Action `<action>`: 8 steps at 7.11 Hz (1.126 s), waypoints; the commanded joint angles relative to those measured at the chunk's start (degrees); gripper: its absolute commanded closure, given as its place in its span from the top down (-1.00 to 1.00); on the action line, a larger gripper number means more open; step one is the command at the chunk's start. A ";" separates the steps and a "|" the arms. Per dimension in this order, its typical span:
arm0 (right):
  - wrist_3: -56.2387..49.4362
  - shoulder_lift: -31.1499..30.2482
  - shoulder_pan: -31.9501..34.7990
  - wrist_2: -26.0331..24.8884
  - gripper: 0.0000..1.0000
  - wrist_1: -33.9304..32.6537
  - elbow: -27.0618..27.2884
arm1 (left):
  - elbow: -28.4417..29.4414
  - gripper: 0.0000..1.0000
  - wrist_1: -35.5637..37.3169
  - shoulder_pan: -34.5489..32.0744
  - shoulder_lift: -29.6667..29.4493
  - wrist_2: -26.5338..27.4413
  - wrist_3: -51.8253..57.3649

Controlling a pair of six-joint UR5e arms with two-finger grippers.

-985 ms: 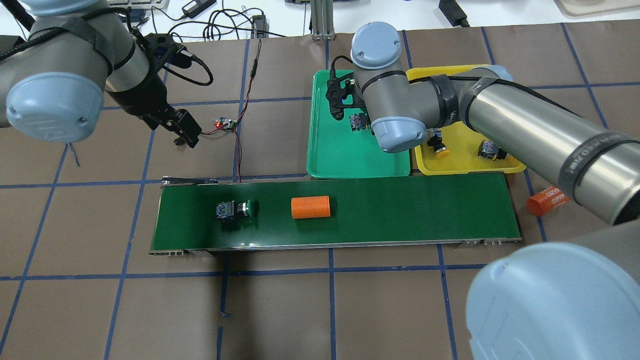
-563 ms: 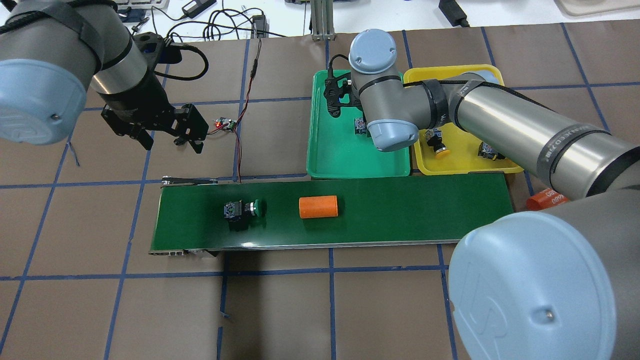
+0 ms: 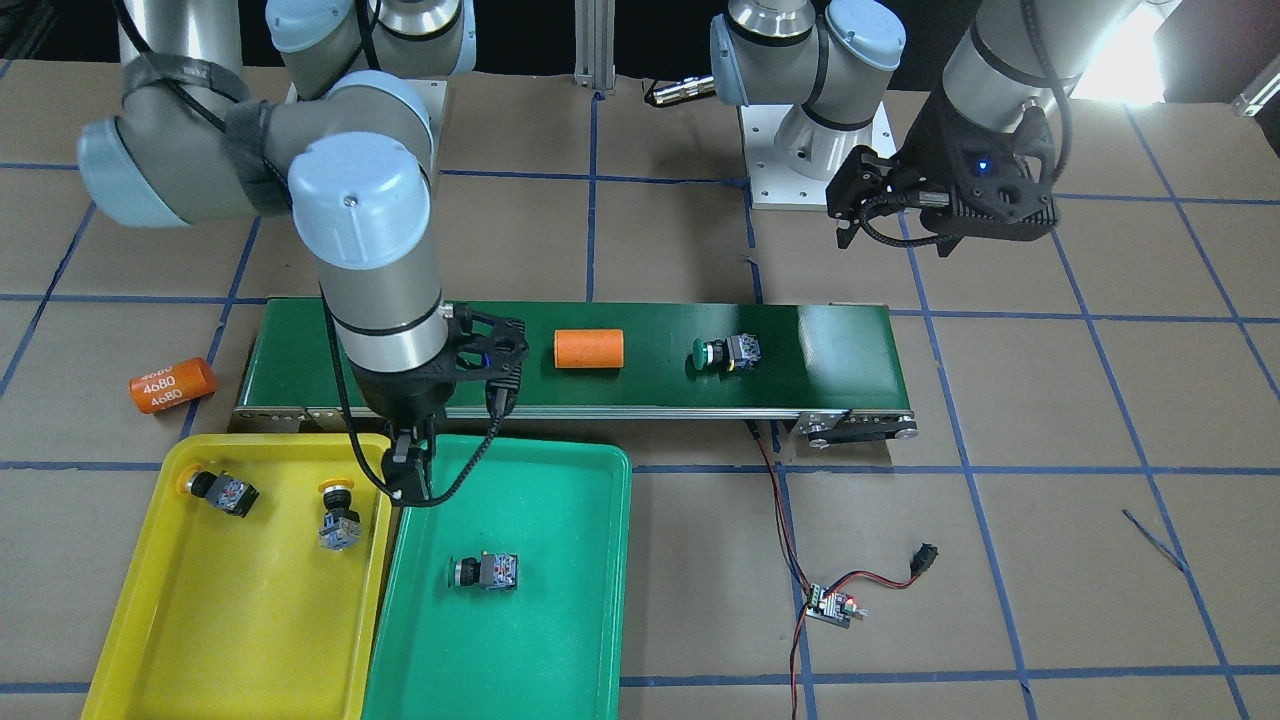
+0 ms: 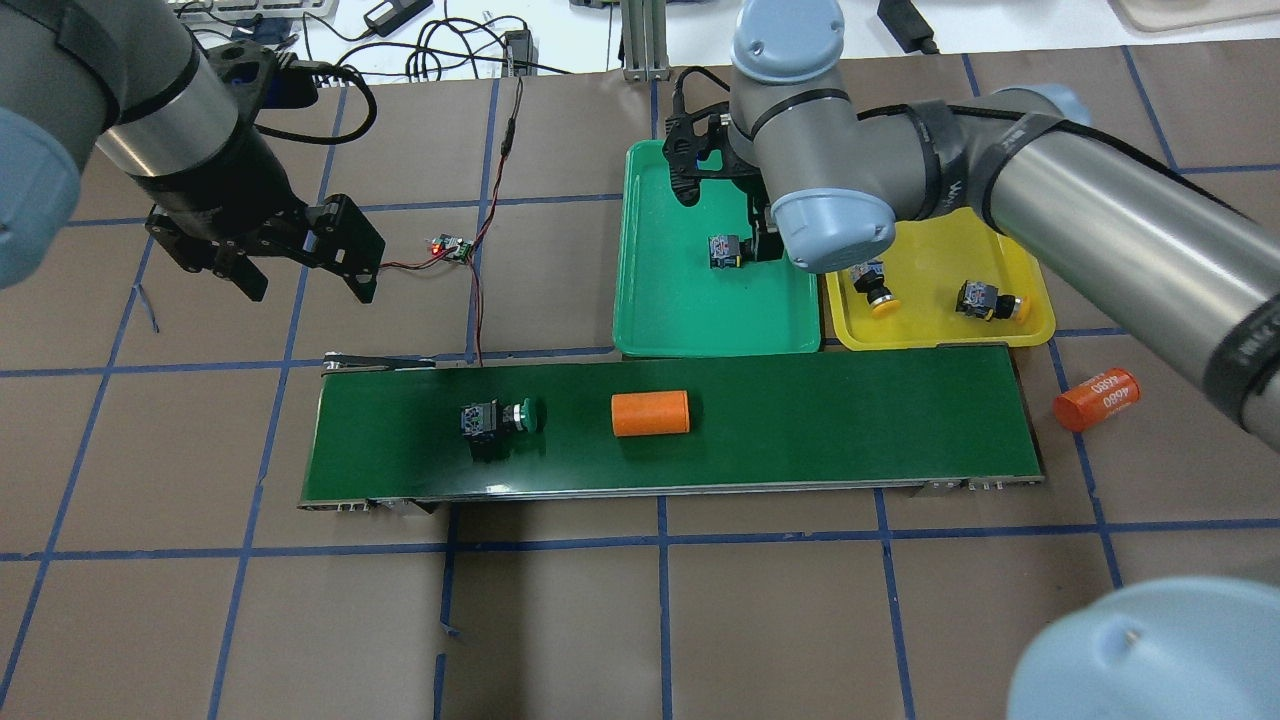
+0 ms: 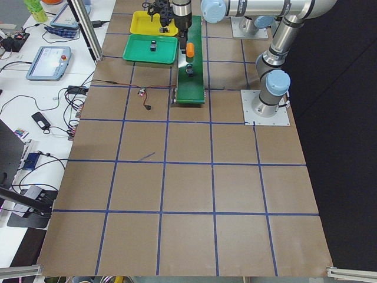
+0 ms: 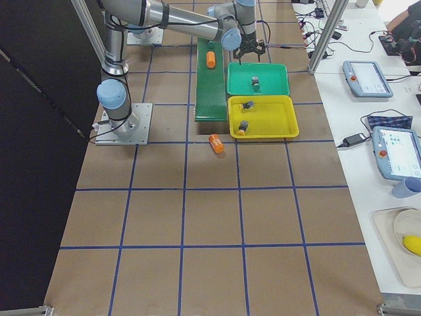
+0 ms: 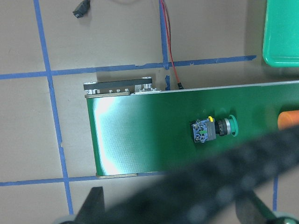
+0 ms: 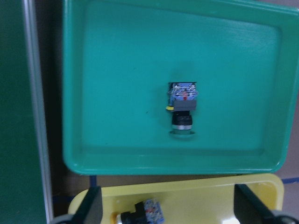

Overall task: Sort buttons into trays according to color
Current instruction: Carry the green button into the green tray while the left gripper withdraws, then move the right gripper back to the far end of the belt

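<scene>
One green button (image 4: pixel 495 417) lies on its side on the dark green belt (image 4: pixel 850 420), also seen in the left wrist view as the green button (image 7: pixel 212 129). Another green button (image 4: pixel 722 250) (image 8: pixel 183 109) rests in the green tray (image 4: pixel 650 300). Two yellow buttons (image 4: pixel 872 285) (image 4: pixel 985 300) lie in the yellow tray (image 4: pixel 940 340). My left gripper (image 4: pixel 308 285) hangs open and empty above the table, behind the belt's left end. My right gripper (image 3: pixel 408 480) hovers open and empty over the trays' shared edge, above the tray button.
An orange cylinder (image 4: pixel 651 413) lies on the belt right of the green button. Another orange cylinder (image 4: pixel 1096 399) marked 4680 lies on the table past the belt's right end. A small circuit board (image 4: pixel 450 247) with red-black wires sits near my left gripper.
The belt carried the green button and orange cylinder to the right. My left gripper shifted left and turned. My right wrist moved back from the button in the green tray.
</scene>
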 commanded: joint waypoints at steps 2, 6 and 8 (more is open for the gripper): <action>-13.20 -12.88 -8.77 3.00 0.92 -0.51 16.76 | 1.59 1.00 -0.27 0.45 -1.06 -1.22 -0.08; -13.96 -13.00 -12.50 5.65 1.00 -0.80 18.31 | 0.00 1.00 -0.26 -0.08 0.43 -0.35 -2.45; -13.53 -8.01 -11.98 10.55 1.00 -3.33 17.52 | 1.23 1.00 -0.69 -0.08 -0.01 -0.27 -4.47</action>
